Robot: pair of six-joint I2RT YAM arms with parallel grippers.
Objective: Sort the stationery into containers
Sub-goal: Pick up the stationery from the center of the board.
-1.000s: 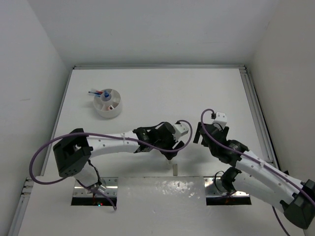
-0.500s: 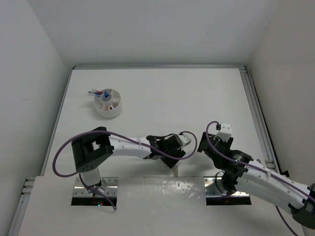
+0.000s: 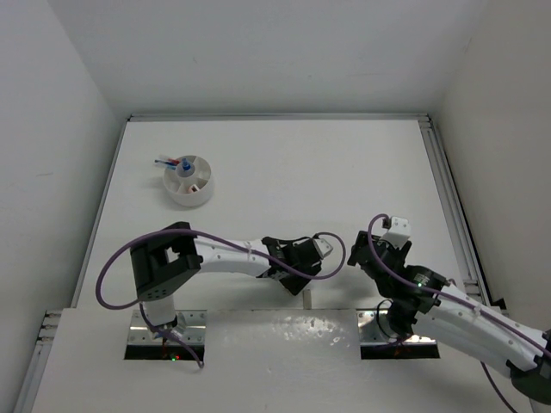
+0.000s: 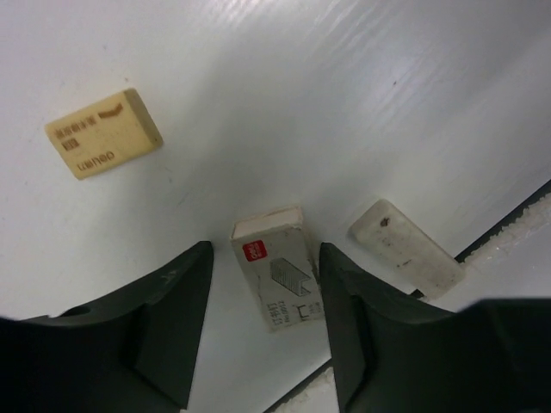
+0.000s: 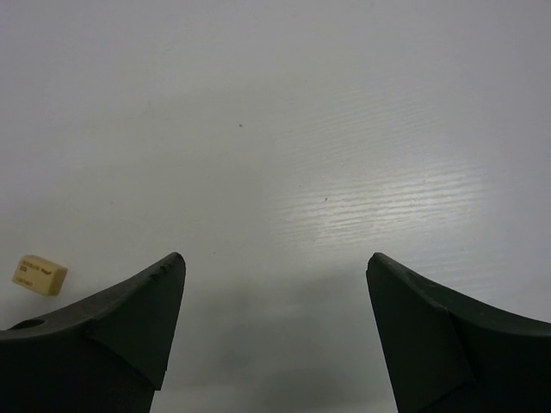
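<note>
Since a second ago your left arm has folded back toward 6 o'clock of the table (image 3: 284,163), and your right arm has pulled its wrist back the same way; the white tub (image 3: 195,197) stays at 10 o'clock.

Only the left wrist view shows the pieces up close. The left gripper (image 4: 263,249) has its fingers apart around a small staple box (image 4: 277,277), with a gap on one side, so it is not clamped. A tan eraser (image 4: 103,133) lies at 10 o'clock of the box and a white eraser (image 4: 405,248) at 3 o'clock, both apart from it.

The right gripper (image 5: 274,258) stands wide apart over bare table.

Count one tub, two pens (image 3: 163,161), one blue-capped bottle (image 3: 183,167) and one small pale block inside it, then one box and two erasers loose.
</note>
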